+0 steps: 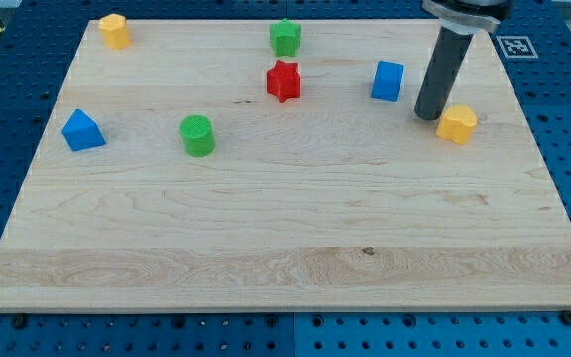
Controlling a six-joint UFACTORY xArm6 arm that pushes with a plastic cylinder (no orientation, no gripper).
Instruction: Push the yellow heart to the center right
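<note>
The yellow heart (457,125) lies near the board's right edge, a little above mid-height. My tip (427,117) rests on the board just to the left of the heart, very close to it or touching it; I cannot tell which. The rod rises from there toward the view's top. A blue cube (388,81) sits up and to the left of the tip, apart from it.
A second yellow block (114,31) sits at the top left corner. A green star (285,38) and a red star (284,81) are at top centre. A green cylinder (197,135) and a blue triangular block (83,130) lie at the left. The board's right edge (538,149) is near the heart.
</note>
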